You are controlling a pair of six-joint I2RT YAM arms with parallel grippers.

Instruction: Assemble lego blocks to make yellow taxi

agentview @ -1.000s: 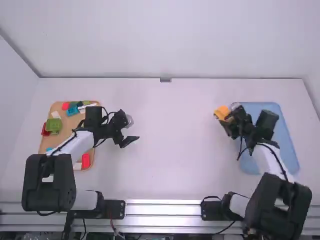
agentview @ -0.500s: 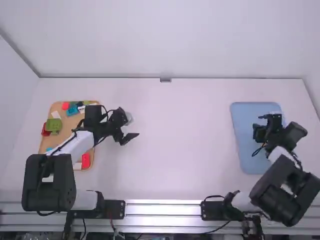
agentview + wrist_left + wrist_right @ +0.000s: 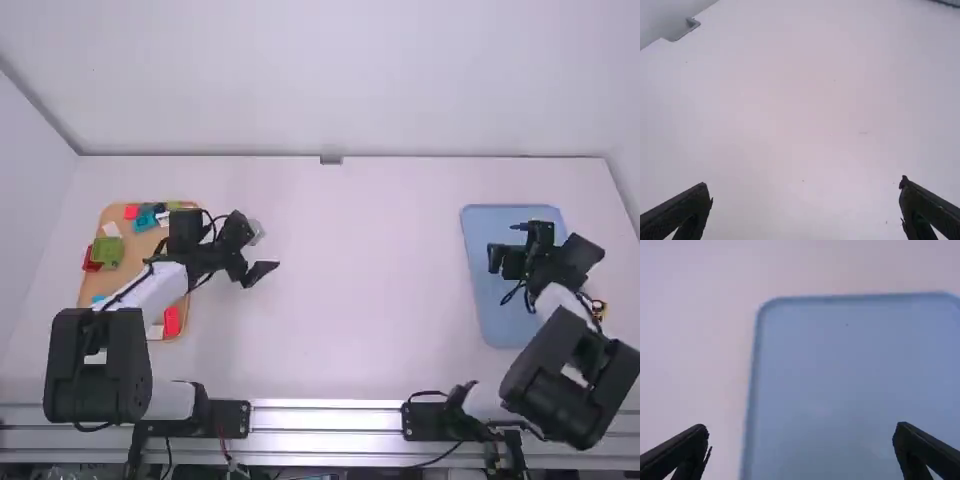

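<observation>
Left gripper (image 3: 805, 182) and right gripper (image 3: 801, 432), mine, both spread, empty, latter above blue tray (image 3: 485, 310); step, seemingly between grasps; next, likely moving right gripper toward table's middle.

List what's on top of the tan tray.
The tan tray holds a green block, a teal block, red pieces and white pieces. Whatever lies beneath the left arm, which crosses over it, is hidden.
</observation>
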